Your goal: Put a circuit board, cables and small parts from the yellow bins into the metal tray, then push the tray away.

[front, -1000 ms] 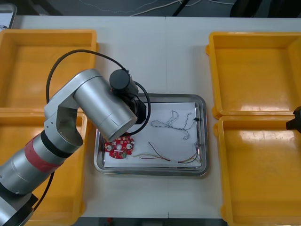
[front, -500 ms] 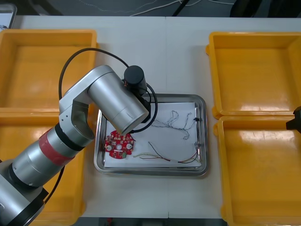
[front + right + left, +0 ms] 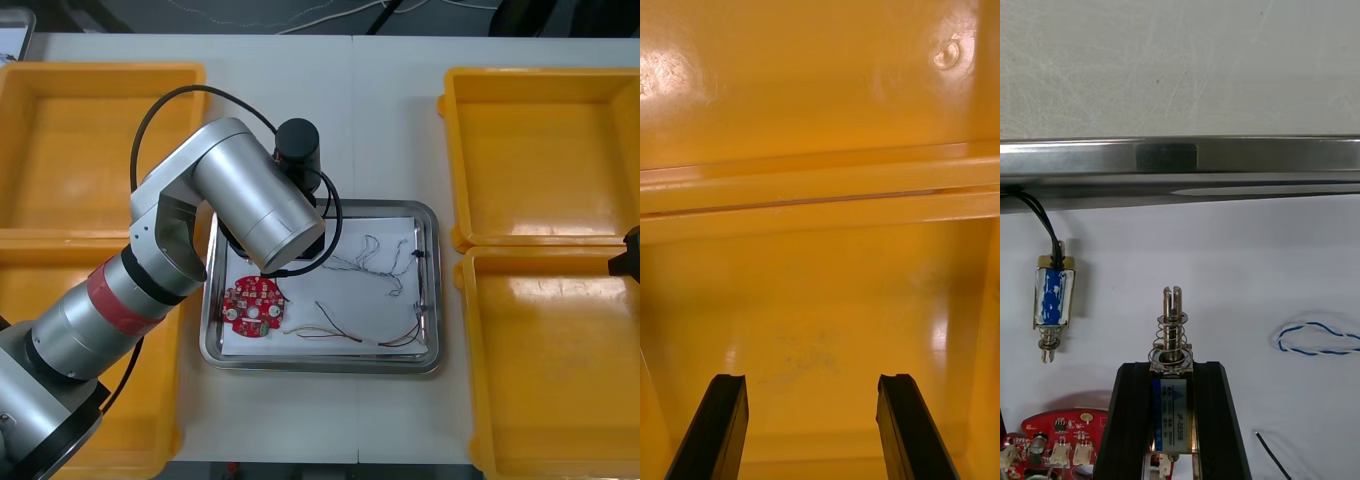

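Left hand: the left hand (image 3: 1171, 371) was closed on a small metal part (image 3: 1172, 330), with its black fingers (image 3: 1131, 420) pressed against the part's two sides.
Held part: the small metal part lay level between the fingers, its spring and slotted pin reaching past the fingertips. Whether it touched the tray's lining could not be told.
Left arm: the left arm (image 3: 250, 210) reached in from the robot's left and lay across the left half of the metal tray (image 3: 432, 290).
Tray: it sat on the surface (image 3: 380, 120) between the yellow bins (image 3: 100, 140), and its inside was white. In the left wrist view its shiny rim ran across beyond the fingertips.
Circuit board: the round red circuit board (image 3: 253, 310) lay in the tray's near left corner, just beside the left hand's fingers.
Second part: a second small metal part (image 3: 1052, 296) lay on the white lining to one side of the held part and apart from it. A black cable (image 3: 1041, 221) ran from it toward the rim.
Cables: the blue and white cable (image 3: 375, 260) lay loosely in the tray's right half. The red and yellow cable (image 3: 330, 332) lay along the tray's near edge.
Right hand: the right hand (image 3: 811, 382) was open, its fingers apart with nothing between them. It hung over a yellow bin (image 3: 820, 300) on the robot's right, at the surface's right edge.
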{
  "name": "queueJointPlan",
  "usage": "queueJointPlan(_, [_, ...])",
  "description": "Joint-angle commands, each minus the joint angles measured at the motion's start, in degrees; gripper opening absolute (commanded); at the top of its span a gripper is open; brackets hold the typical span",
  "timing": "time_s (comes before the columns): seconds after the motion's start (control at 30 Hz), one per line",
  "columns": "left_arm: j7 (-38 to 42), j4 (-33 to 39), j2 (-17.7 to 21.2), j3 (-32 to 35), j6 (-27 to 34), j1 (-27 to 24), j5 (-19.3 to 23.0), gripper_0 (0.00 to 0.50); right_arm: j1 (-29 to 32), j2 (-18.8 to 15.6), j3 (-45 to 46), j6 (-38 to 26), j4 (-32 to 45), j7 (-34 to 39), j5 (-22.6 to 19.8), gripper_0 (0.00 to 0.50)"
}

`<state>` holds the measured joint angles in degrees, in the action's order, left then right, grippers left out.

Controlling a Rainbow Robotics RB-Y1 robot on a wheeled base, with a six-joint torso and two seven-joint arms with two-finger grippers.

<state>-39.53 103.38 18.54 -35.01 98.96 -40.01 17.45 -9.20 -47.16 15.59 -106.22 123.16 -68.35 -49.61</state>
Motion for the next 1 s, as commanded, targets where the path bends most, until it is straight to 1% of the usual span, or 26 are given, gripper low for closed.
queueJointPlan(0.03, [0.51, -0.37, -1.76, 1.61, 1.06, -3.06, 1.19, 0.000, 0.59, -2.23, -0.74, 0.31, 0.42, -1.52, -0.40, 0.500])
queueJointPlan(0.2, [-0.11, -2.92, -2.28, 1.61, -0.26, -3.50, 0.83, 0.000, 0.59, -2.23, -0.74, 0.31, 0.42, -1.52, -0.40, 0.500])
queueJointPlan(0.43, [-0.46, -4.06, -2.90, 1.70, -1.40, -3.67, 0.31, 0.000, 0.59, -2.23, -0.74, 0.31, 0.42, -1.52, -0.40, 0.500])
queueJointPlan(0.7, [-1.25, -6.88, -3.16, 1.70, -4.65, -3.67, -0.40, 0.000, 0.59, -2.23, -0.74, 0.31, 0.42, -1.52, -0.40, 0.500])
queueJointPlan(1.0, [-1.42, -7.40, -3.34, 1.70, -4.83, -3.59, -1.28, 0.000, 0.59, -2.23, -0.74, 0.31, 0.42, -1.52, -0.40, 0.500])
